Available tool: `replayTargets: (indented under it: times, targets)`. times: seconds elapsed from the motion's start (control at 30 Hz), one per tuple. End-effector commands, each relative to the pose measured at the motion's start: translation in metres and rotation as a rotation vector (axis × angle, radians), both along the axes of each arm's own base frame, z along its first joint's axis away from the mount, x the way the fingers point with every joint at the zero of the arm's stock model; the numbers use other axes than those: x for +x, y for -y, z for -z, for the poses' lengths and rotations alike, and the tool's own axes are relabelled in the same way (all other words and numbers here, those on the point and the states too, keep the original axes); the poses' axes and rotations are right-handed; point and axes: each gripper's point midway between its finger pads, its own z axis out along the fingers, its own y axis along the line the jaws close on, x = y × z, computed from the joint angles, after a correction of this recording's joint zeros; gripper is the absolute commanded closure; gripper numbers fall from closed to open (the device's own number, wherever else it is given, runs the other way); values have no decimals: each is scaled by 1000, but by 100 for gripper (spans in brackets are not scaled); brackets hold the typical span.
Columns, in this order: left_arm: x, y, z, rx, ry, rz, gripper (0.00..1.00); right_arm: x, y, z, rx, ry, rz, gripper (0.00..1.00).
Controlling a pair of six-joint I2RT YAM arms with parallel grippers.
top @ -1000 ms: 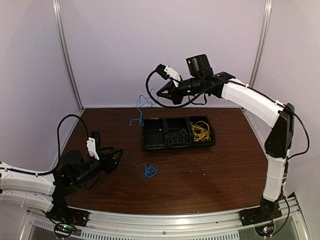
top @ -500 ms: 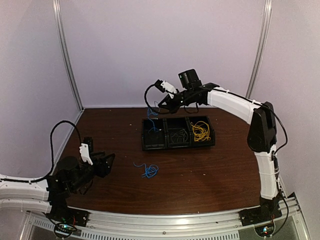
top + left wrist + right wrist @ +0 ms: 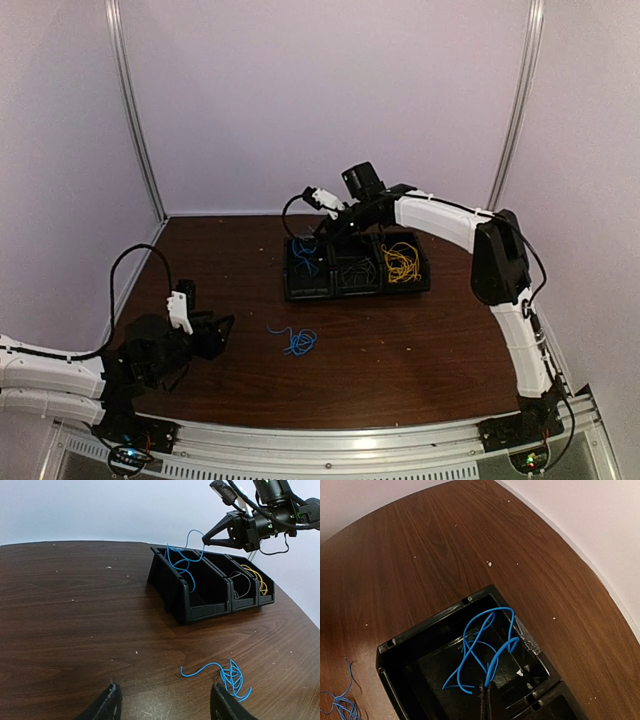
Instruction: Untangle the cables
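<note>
My right gripper (image 3: 330, 226) is shut on a blue cable (image 3: 485, 645) and holds it over the left compartment of the black three-part bin (image 3: 308, 288); the cable hangs into that compartment (image 3: 179, 565). The middle compartment holds dark cables (image 3: 354, 270), the right one yellow cables (image 3: 400, 262). A second blue cable (image 3: 296, 341) lies loose on the table in front of the bin, also in the left wrist view (image 3: 227, 676). My left gripper (image 3: 215, 330) is open and empty, low over the table left of that cable, fingertips (image 3: 111, 705) wide apart.
The brown wooden table (image 3: 420, 340) carries the bin at its back centre. Walls and metal posts (image 3: 135, 110) close in the back and sides. The right arm (image 3: 500, 260) arches from the right edge over the bin.
My right gripper has come down with the blue cable, from high above the table's back to over the bin's left compartment. The left gripper has pulled back slightly toward its base.
</note>
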Motion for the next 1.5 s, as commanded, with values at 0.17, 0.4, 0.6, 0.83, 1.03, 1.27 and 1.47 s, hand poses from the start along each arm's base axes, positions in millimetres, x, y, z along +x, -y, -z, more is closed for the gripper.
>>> replayTargets:
  times: [0.17, 0.4, 0.6, 0.83, 1.03, 1.27, 1.47]
  targets:
    - [3, -1, -14, -60, 39, -17, 38, -19, -19, 42, -117, -38, 0, 100]
    - [3, -1, -12, -62, 37, -16, 38, -31, -22, 60, -158, -80, -12, 100]
    - [3, -1, -10, -62, 36, -14, 38, -57, -29, 66, -190, -135, -66, 100]
    - [3, 3, -1, -59, 17, -2, 38, -59, -24, 63, -228, -124, -3, 100]
    - [5, 10, -3, -47, 13, 14, 38, -48, -21, 64, -266, -102, 47, 84]
    - [8, 9, -2, -35, 12, 0, 36, -57, -5, 12, -258, -31, 118, 62]
    - [10, 29, 12, -8, -53, 58, 38, -70, 13, -28, -245, 27, 126, 53]
